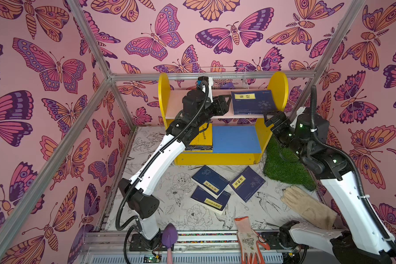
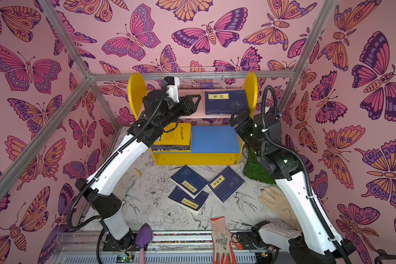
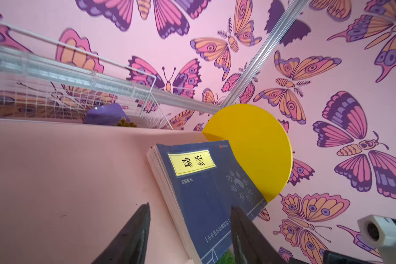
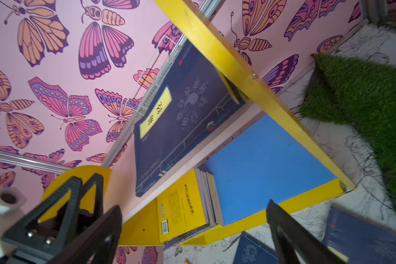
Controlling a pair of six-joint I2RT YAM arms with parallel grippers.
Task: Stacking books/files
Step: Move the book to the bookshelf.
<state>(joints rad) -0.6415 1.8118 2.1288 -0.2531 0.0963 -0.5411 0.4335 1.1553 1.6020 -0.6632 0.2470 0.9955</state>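
A navy book with a yellow label (image 1: 253, 101) (image 2: 225, 101) (image 3: 206, 182) (image 4: 181, 114) lies on the pink upper shelf, its far side propped against the yellow side panel. My left gripper (image 1: 226, 105) (image 3: 190, 205) is open at the book's near corner, one finger over the bare shelf and one over the cover. A stack topped by a yellow book (image 1: 202, 139) (image 4: 183, 205) sits on the blue lower shelf. Three navy books (image 1: 209, 179) (image 1: 210, 201) (image 1: 247, 182) lie on the table. My right gripper (image 1: 269, 118) (image 4: 193, 204) hangs open and empty by the shelf's right end.
The yellow bookshelf (image 1: 217, 158) stands against the back wall, a wire basket (image 1: 224, 78) on the rail behind it. Green turf (image 1: 284, 164) lies to its right. A beige glove (image 1: 309, 205), a white-and-orange glove (image 1: 249, 240) and a purple trowel (image 1: 169, 235) lie near the front.
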